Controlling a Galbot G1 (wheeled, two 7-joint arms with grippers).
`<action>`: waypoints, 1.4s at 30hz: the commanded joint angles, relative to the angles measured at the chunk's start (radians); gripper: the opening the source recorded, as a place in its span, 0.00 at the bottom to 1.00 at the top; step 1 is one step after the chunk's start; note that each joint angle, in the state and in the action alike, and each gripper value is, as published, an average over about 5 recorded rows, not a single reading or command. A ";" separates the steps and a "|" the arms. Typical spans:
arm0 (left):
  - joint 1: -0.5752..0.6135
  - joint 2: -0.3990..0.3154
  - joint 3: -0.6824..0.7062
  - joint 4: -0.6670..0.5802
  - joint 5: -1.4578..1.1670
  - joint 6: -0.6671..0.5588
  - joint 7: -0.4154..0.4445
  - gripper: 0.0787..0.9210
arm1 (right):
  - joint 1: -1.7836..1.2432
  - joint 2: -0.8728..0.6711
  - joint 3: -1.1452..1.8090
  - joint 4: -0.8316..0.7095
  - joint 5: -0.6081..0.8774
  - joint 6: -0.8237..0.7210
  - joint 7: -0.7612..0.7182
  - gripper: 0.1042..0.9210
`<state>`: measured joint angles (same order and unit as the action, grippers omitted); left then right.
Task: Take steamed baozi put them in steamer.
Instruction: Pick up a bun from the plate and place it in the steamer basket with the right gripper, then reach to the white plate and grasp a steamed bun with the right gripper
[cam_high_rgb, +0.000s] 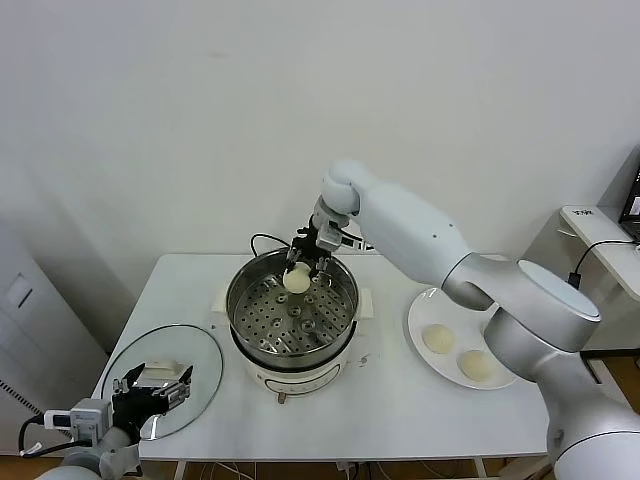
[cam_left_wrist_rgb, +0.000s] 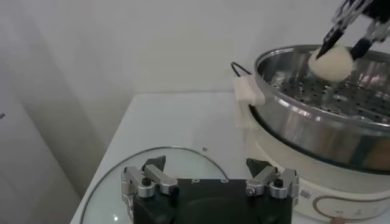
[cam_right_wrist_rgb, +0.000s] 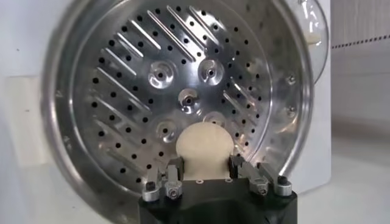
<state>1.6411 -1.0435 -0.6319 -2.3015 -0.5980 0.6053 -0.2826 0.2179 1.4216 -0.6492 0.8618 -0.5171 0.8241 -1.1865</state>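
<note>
Right pincer (cam_high_rgb: 297, 268), pinching a baozi (cam_high_rgb: 296, 281), hangs directly above the steamer (cam_high_rgb: 250, 325) floor; left pincer (cam_high_rgb: 152, 388) spread, parked by the bench edge.

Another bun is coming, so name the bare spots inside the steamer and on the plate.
The steamer floor is bare: the right gripper holds a baozi above its far side. The plate is free at its far edge; two buns fill the near half.

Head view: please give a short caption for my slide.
Right pincer holds a bun over the steamer.
</note>
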 joint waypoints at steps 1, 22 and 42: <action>0.000 -0.001 -0.001 0.000 0.000 -0.001 0.000 0.88 | -0.045 0.022 0.046 -0.008 -0.125 0.049 0.028 0.43; 0.011 -0.008 -0.008 0.000 0.000 -0.012 0.002 0.88 | -0.030 0.003 0.042 0.013 -0.033 0.049 0.047 0.85; 0.011 -0.006 -0.010 -0.001 0.001 -0.019 0.003 0.88 | 0.382 -0.533 -0.496 0.198 0.861 -0.687 -0.132 0.88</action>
<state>1.6521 -1.0506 -0.6426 -2.3022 -0.5974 0.5870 -0.2795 0.4973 1.0546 -1.0006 1.0255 0.0859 0.7031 -1.2832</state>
